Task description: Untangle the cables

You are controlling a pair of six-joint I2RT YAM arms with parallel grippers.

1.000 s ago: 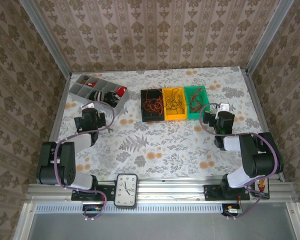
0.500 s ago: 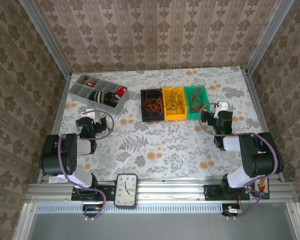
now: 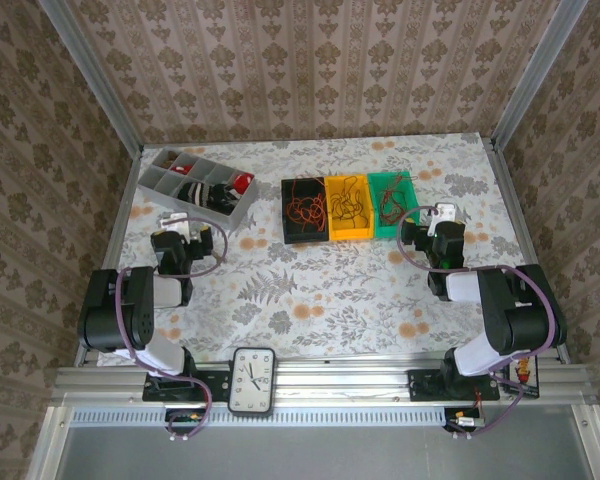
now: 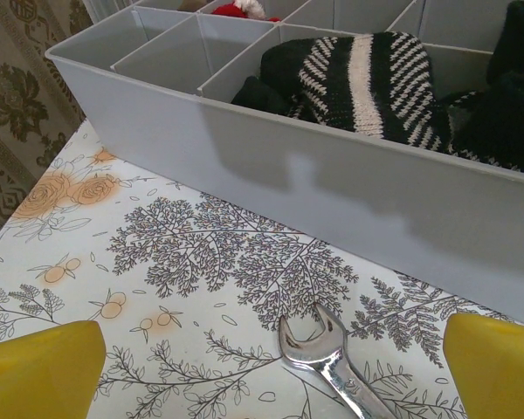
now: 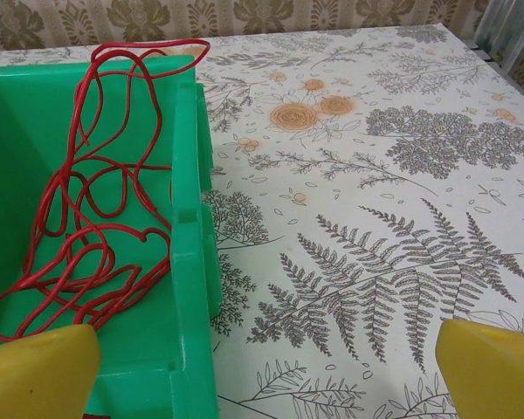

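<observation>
Cables (image 3: 305, 208) tangled up in three bins (image 3: 350, 235) mid-table. Left gripper (image 4: 266, 371) wide open, empty, facing grey tray (image 4: 332, 192), wrench (image 4: 319, 353) underneath. Right gripper (image 5: 266, 375) wide open, empty, at green bin (image 5: 188, 262).

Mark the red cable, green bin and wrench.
thin red looping cable (image 5: 63, 177), right wrist view, crossing strands mid-tangle
green plastic bin (image 5: 185, 218), right wrist view, right wall
silver metal open-end wrench (image 4: 327, 362), left wrist view, neck below head

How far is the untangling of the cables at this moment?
Not begun, apparently: the cables lie tangled, one bundle each in black bin, yellow bin, green bin. In hand: nothing; left gripper and right gripper stand open. Left: the cables are looped on themselves.
</observation>
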